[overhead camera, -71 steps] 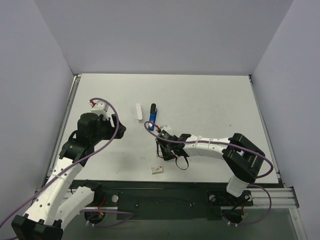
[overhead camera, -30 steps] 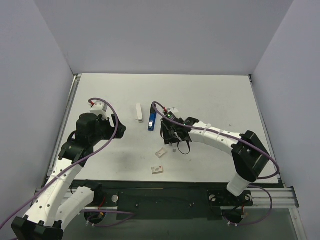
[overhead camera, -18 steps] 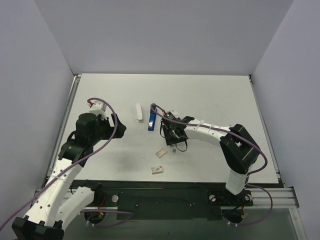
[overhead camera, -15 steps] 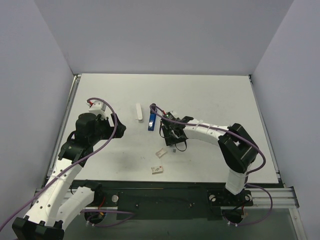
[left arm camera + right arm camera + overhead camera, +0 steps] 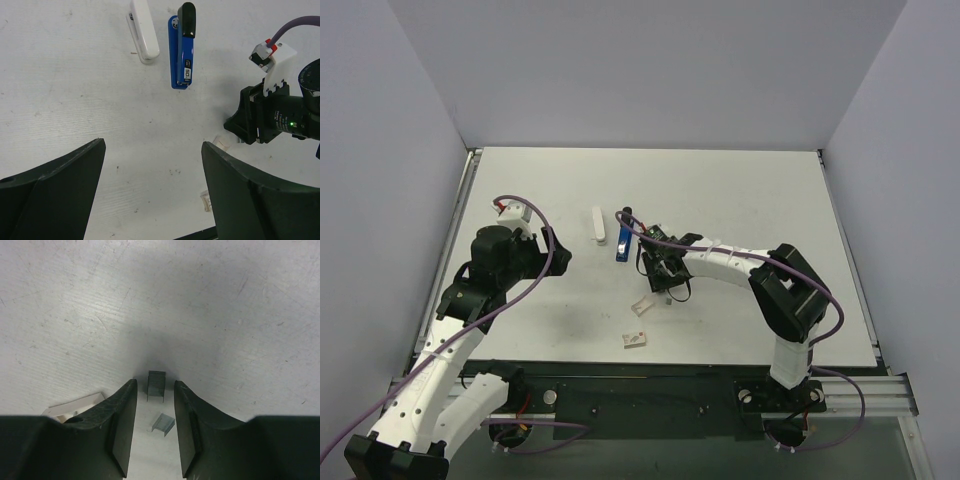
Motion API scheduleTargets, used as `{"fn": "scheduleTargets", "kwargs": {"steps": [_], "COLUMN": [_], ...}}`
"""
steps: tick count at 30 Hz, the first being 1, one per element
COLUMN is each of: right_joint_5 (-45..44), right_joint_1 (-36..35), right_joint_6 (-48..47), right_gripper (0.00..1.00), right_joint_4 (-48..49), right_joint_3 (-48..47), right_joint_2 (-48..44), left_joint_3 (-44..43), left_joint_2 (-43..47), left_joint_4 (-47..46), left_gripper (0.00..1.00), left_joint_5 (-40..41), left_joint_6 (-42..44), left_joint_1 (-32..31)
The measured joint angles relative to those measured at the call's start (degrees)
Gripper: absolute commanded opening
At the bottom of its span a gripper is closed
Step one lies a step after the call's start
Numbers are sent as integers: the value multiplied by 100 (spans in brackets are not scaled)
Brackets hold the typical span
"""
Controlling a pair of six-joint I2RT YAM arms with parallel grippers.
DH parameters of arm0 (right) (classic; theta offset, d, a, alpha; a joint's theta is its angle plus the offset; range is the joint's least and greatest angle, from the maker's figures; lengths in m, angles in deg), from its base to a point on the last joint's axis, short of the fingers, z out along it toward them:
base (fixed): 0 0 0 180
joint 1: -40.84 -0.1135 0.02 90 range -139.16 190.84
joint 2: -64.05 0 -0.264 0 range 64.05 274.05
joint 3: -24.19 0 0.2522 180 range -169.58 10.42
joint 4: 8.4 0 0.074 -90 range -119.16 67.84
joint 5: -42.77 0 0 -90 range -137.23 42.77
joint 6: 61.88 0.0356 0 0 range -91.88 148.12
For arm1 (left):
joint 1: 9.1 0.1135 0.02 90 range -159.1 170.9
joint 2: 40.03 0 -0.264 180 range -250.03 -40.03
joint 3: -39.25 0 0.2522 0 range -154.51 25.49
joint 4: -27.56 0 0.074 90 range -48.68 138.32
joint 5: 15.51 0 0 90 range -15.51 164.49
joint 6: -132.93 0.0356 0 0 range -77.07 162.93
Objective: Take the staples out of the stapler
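Note:
The blue stapler [image 5: 622, 243] with a black end lies on the table, also in the left wrist view [image 5: 182, 52]. My right gripper [image 5: 664, 284] is just to its right, pointing down at the table. In the right wrist view its fingers [image 5: 122, 425] stand a little apart around a short strip of staples [image 5: 156, 385] without touching it. A smaller bit of staples [image 5: 163, 422] lies between them, nearer the camera. My left gripper [image 5: 152, 192] is wide open and empty, to the left of the stapler [image 5: 555, 255].
A white bar [image 5: 598, 224] lies left of the stapler, also in the left wrist view [image 5: 144, 30]. Two small beige pieces [image 5: 641, 306] [image 5: 634, 340] lie on the table in front of the right gripper. One beige piece [image 5: 75, 405] shows beside the right gripper's left finger.
My right gripper moved from the near side up to beside the stapler, then edged slightly left. A second beige piece now lies on the table. The left arm has not moved.

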Motion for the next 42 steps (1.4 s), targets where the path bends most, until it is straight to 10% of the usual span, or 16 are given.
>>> {"fn": "scheduleTargets", "kwargs": {"steps": [12,42], "right_joint_5": [72,52], "right_joint_1": [0,-763], "right_joint_6": [7,-199], "right_gripper": [5,5], "right_joint_4": [46,-55], "right_joint_3": [-4,85], "right_joint_2": [13,-872], "left_joint_3": [0,0], "left_joint_2": [0,7], "left_joint_4": [0,0], "left_gripper": [88,88], "left_joint_5": [-26,-44], "left_joint_6": [0,0], "left_joint_1": [24,24]}}
